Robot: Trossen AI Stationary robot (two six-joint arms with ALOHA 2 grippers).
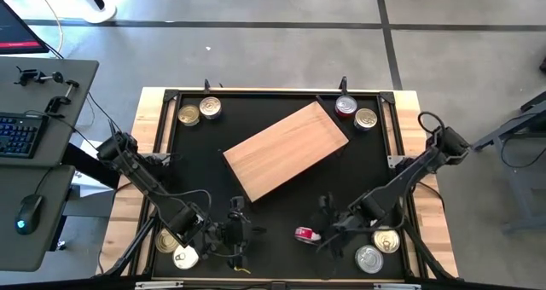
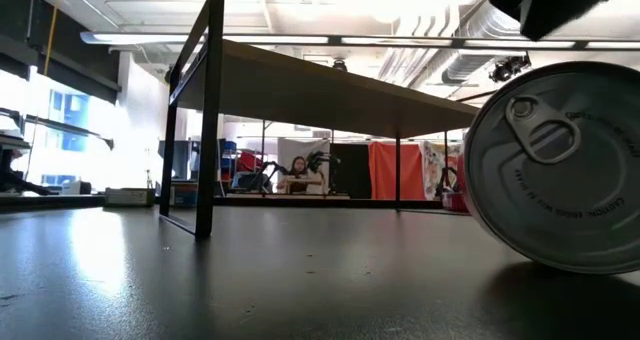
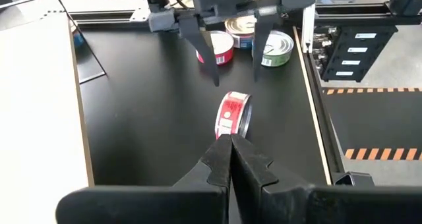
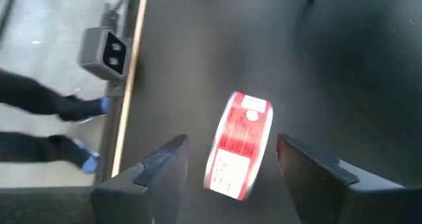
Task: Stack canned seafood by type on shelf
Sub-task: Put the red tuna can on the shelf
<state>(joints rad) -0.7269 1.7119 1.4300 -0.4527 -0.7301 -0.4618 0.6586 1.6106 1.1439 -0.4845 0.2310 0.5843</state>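
Note:
A red-labelled tin (image 1: 308,234) of canned seafood lies on its curved side on the black tabletop near the front edge, also seen from my left wrist (image 3: 234,113) and right wrist (image 4: 239,145). My right gripper (image 4: 231,163) is open above it, one finger on either side and clear of it. My left gripper (image 3: 231,143) is shut, a little to the tin's left and apart from it. The shelf (image 1: 286,149), a light-brown board on black legs, stands at the table's middle with nothing on it.
Flat tins stand in pairs at the far left (image 1: 199,112), far right (image 1: 355,113) and near left, and three at the near right (image 1: 377,250). In the low view a tin on its edge (image 2: 555,170) fills the right. A person (image 2: 298,170) sits far behind the table.

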